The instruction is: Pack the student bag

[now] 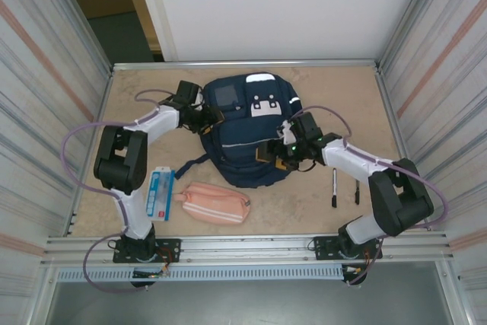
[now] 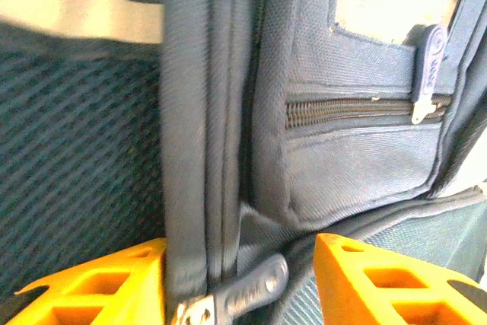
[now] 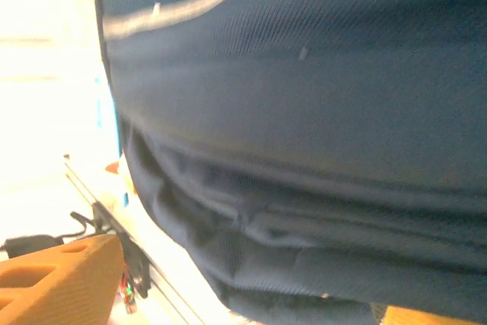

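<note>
Though it is half cut off, right tool [image 1: 272, 159] spread, left tool [image 2: 240, 245] apart astride student bag [image 2: 342, 173] seam [image 2: 186, 150].

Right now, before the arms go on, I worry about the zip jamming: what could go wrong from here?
The left tool straddles the backpack's zip seam, the zipper pull between its fingers; closing on fabric too could jam the zip. The right tool stands wide against the backpack's bulging side; pulling there may drag it whole. Two pens lie close beside the right arm, which might sweep them away.
</note>
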`<control>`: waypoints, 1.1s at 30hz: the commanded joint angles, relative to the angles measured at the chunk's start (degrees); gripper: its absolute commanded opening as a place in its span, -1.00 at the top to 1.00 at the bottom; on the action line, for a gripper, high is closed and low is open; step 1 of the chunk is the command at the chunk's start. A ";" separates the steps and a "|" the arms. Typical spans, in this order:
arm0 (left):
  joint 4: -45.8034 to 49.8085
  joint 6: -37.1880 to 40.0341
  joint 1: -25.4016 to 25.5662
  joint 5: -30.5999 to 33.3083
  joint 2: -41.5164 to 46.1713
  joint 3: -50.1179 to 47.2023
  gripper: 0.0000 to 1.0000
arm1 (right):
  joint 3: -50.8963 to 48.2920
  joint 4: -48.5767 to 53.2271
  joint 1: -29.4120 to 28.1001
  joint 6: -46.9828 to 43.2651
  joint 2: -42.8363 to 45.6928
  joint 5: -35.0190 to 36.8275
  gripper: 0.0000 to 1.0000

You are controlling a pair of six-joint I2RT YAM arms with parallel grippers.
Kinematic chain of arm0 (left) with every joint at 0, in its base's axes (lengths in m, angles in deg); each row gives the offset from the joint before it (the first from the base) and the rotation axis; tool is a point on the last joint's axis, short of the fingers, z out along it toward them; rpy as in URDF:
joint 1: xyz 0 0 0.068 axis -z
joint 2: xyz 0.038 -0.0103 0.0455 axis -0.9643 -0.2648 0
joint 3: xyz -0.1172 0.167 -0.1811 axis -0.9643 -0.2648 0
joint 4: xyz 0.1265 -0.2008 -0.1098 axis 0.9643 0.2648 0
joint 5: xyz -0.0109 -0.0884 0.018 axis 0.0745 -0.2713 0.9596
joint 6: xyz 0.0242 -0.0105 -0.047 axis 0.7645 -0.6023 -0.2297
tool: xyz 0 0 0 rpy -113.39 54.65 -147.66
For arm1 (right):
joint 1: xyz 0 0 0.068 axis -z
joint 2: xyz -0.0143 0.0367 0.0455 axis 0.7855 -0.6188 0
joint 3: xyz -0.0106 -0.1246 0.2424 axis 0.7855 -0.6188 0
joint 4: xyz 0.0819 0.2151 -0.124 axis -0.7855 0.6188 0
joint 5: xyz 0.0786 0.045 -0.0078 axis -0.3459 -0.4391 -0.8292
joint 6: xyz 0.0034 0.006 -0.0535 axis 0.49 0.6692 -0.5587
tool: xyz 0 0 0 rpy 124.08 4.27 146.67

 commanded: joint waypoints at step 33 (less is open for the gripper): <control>9.87 24.32 26.18 13.81 23.87 -12.87 0.01 | 9.25 5.70 12.42 -3.06 -5.11 9.43 -0.01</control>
